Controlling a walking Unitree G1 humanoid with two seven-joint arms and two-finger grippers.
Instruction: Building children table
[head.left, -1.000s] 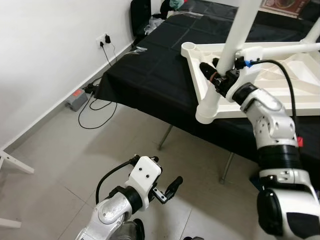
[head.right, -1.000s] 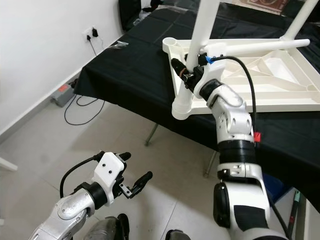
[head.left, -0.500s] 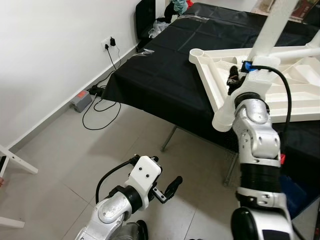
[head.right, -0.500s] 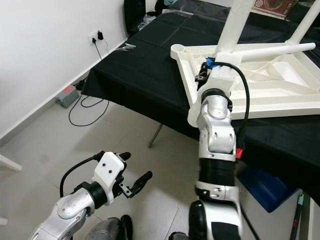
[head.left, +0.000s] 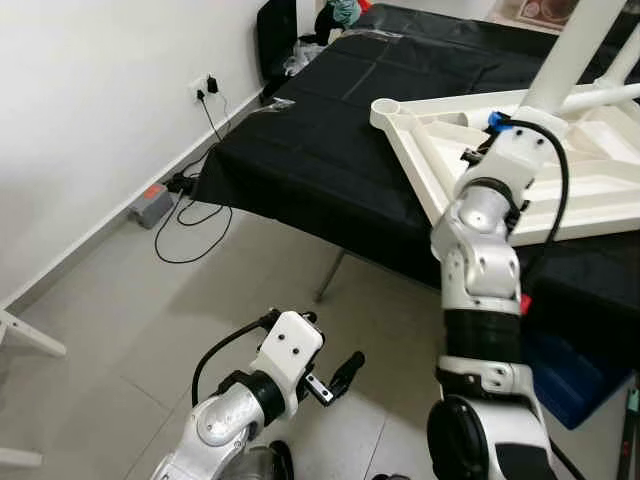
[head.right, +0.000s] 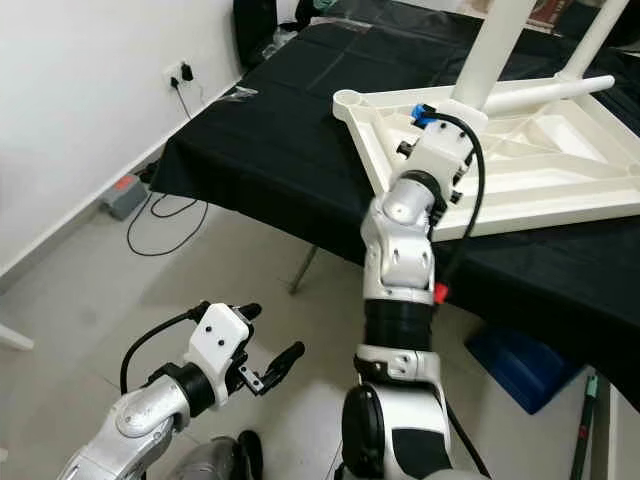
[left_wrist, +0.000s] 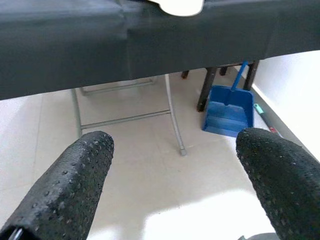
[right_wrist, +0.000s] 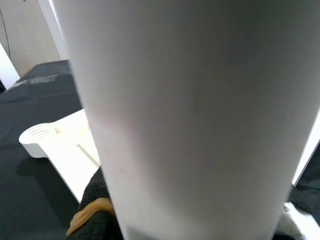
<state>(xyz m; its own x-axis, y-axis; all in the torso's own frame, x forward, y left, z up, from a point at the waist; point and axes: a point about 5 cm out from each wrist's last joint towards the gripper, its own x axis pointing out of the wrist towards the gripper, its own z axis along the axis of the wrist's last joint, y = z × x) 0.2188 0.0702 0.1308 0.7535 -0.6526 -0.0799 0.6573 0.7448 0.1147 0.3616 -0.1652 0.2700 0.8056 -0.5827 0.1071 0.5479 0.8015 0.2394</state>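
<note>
Hand first: the right hand (head.left: 497, 150) was raised to the white table leg (head.left: 573, 50) and, in its wrist view, the leg (right_wrist: 190, 120) ran as a smooth, round, matt tube right across the lens, with a black finger (right_wrist: 97, 207) banded in orange rubber pressed beside it. That closeness suggested a grip on the leg, probably to steady or turn it into its socket, though whether the fingers were closed round it I could not tell.

The leg stood upright from the upturned children's table top (head.left: 430, 150), a moulded white plastic piece with ribbed, hollow compartments on its underside and a round corner socket (head.left: 385, 106) left open. A second leg (head.right: 590, 35) rose farther back and another white tube (head.right: 545, 92) lay across the ribs. Lying face-down made sense: it put the sockets uppermost for fitting legs.

The top rested on a counter (head.left: 300, 130) draped in black cloth, one corner jutting past the edge.

The left hand (head.left: 335, 372) hung low over the pale tiled floor (head.left: 120, 300), idle, its two knobbly black fingers (left_wrist: 70, 190) spread wide. Past them stood the counter's folding metal legs (left_wrist: 172, 120) and a blue dustpan (left_wrist: 227, 112) by the wall. A power strip (head.left: 153, 202) with trailing cables lay beside the skirting.
</note>
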